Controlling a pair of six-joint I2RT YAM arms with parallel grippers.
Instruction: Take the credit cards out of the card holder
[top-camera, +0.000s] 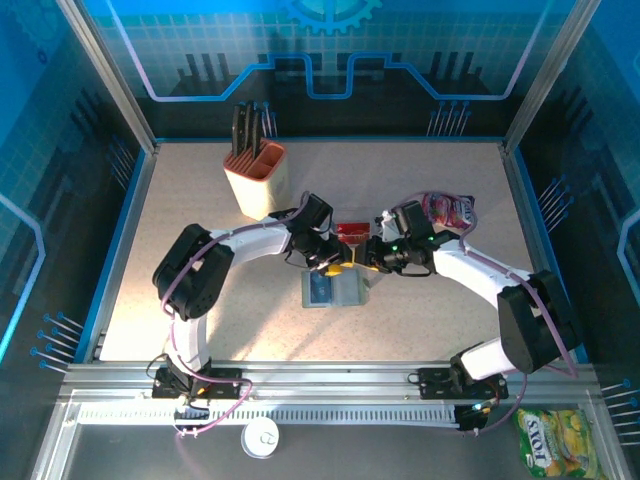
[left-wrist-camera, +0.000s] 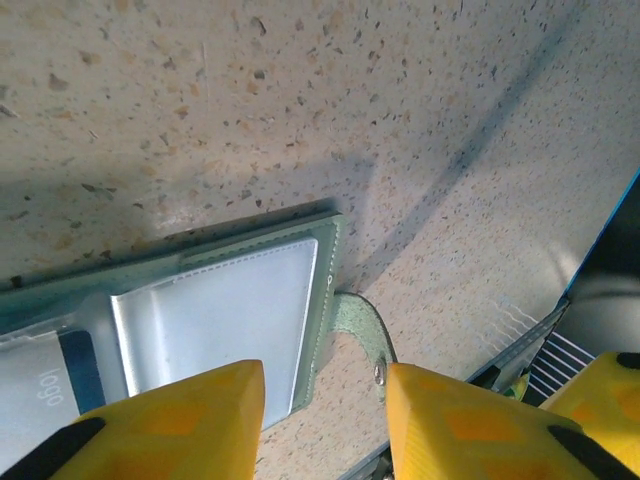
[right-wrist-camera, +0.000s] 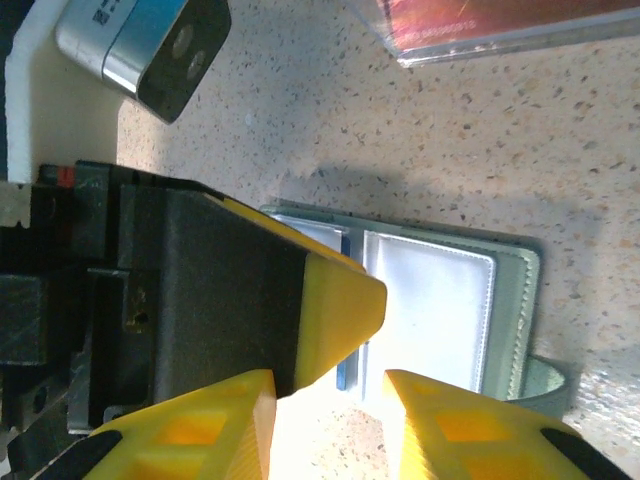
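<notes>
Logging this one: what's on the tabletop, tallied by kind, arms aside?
card holder: 1
blue card, in the holder: 1
red card stack: 1 (cards within it can't be counted)
knife block: 1
pink snack packet: 1
Total: 5

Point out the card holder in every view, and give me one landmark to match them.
Top external: the card holder lies near the middle of the table.
Left wrist: it is at lower left.
Right wrist: it is right of centre.
Landmark: its snap tab, at its right edge in the left wrist view and at its lower right corner in the right wrist view.
</notes>
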